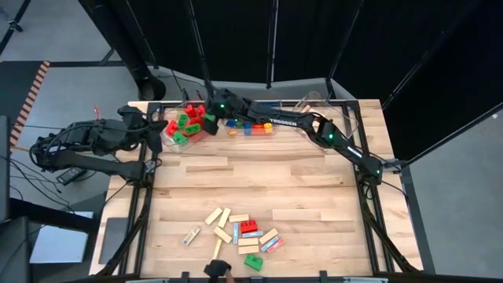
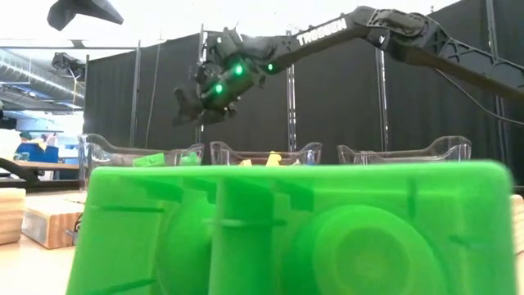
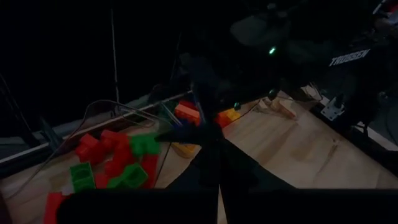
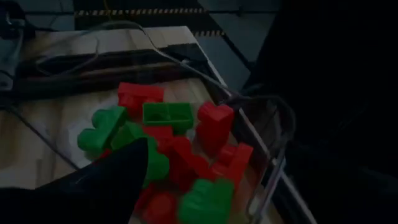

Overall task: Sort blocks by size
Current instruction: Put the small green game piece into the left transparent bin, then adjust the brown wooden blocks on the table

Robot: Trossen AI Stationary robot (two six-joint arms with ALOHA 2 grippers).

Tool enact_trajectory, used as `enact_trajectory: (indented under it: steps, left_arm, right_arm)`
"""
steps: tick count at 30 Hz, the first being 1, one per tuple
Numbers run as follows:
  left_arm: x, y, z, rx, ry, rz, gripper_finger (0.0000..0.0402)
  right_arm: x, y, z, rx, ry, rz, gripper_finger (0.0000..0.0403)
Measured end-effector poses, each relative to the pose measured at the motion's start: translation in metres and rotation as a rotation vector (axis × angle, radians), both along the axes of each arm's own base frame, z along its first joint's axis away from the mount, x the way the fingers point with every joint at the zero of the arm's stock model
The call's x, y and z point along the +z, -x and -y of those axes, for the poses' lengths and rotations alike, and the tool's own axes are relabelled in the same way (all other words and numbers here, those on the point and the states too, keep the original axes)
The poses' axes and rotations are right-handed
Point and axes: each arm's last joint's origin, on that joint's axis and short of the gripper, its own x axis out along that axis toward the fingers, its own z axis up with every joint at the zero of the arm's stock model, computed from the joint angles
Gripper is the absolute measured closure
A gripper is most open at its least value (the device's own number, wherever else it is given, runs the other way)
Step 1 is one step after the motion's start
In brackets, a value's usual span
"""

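Red and green blocks [image 1: 185,124] fill the far-left bin [image 1: 169,135]; right gripper [image 1: 206,108] hovers above, fingers spread, nothing held.
Drop step judged complete. Next: retrieve from near-edge blocks [image 1: 240,233]. Left gripper [image 1: 149,126] moves, pressed together.
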Motion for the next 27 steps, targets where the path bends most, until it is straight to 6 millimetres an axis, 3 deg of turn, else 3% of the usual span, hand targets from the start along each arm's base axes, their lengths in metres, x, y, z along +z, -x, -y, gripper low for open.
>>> enact_trajectory:
  steps: [3, 5, 7, 9, 12, 15, 17, 23, 27]
  left_arm:
    - [-0.004, -0.002, 0.002, -0.07, 0.044, -0.045, 0.0395]
    - [-0.011, -0.01, 0.005, -0.139, 0.111, -0.115, 0.0398]
    - [-0.026, -0.024, 0.008, -0.186, 0.196, -0.238, 0.0399]
    - [-0.042, -0.043, 0.012, -0.224, 0.282, -0.35, 0.04]
    - [-0.069, -0.073, 0.022, -0.326, 0.44, -0.518, 0.04]
    - [-0.094, -0.093, 0.039, -0.401, 0.606, -0.665, 0.04]
    - [-0.109, -0.099, 0.052, -0.338, 0.675, -0.738, 0.04]
    - [-0.144, -0.104, 0.093, -0.21, 0.824, -0.862, 0.0401]
    - [-0.156, -0.108, 0.129, -0.121, 0.935, -0.804, 0.0401]
  right_arm:
    - [0.026, 0.002, -0.012, 0.036, 0.054, -0.017, 0.0026]
    - [0.057, 0.012, -0.024, 0.077, 0.11, -0.024, 0.0047]
    - [0.1, 0.031, -0.039, 0.107, 0.186, -0.03, 0.0075]
    - [0.156, 0.06, -0.056, 0.147, 0.29, -0.007, 0.0108]
    - [0.246, 0.126, -0.084, 0.158, 0.435, 0.112, 0.0162]
    - [0.299, 0.185, -0.101, 0.122, 0.45, 0.214, 0.0206]
    - [0.319, 0.215, -0.108, 0.069, 0.405, 0.273, 0.0228]
    - [0.351, 0.292, -0.124, -0.066, 0.297, 0.349, 0.0271]
    - [0.356, 0.318, -0.133, -0.055, 0.29, 0.322, 0.0288]
